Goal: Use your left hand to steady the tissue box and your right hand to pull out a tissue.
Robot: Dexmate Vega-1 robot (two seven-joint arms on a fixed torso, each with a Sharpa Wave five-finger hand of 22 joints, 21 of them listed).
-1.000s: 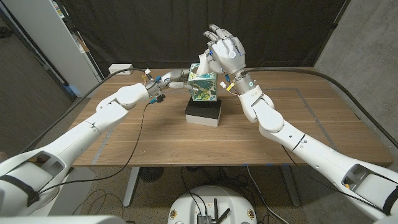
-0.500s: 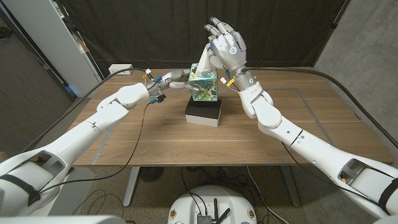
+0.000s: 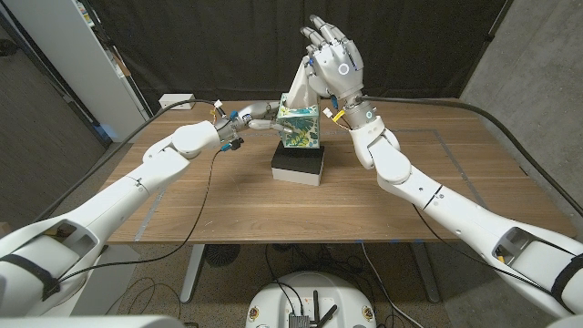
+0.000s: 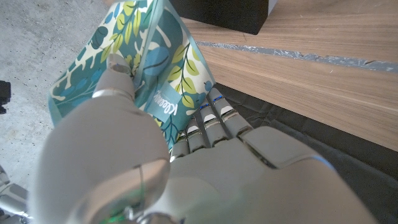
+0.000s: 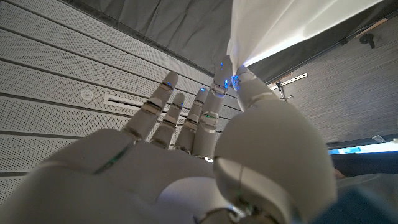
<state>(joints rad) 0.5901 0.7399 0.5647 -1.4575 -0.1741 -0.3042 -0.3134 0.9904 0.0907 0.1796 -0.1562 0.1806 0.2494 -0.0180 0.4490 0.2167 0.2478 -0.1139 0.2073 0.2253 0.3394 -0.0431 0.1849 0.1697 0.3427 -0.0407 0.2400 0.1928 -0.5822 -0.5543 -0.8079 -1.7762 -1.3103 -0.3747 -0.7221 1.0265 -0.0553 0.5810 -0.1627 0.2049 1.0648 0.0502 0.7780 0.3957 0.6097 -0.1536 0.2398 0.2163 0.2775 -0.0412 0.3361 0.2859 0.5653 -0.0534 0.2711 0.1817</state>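
Note:
A tissue box (image 3: 300, 127) with a blue and green leaf print stands on a black and white block (image 3: 298, 163) at the table's middle back. My left hand (image 3: 258, 116) holds the box from its left side; in the left wrist view its fingers (image 4: 211, 118) press against the printed box (image 4: 143, 68). My right hand (image 3: 333, 61) is raised above and right of the box. It pinches a white tissue (image 3: 298, 88) that stretches taut from the box's top up to the hand. In the right wrist view the tissue (image 5: 280, 28) is held between the thumb and a finger of the hand (image 5: 205, 155), the other fingers spread.
The wooden table (image 3: 182, 200) has a grey tape line along its back and sides. A small white box lies at the back left edge. A white cabinet (image 3: 82, 64) stands behind the table at the left, a dark curtain behind.
My right hand has risen a little, drawing the tissue further out of the box. The left hand and the box have stayed in place.

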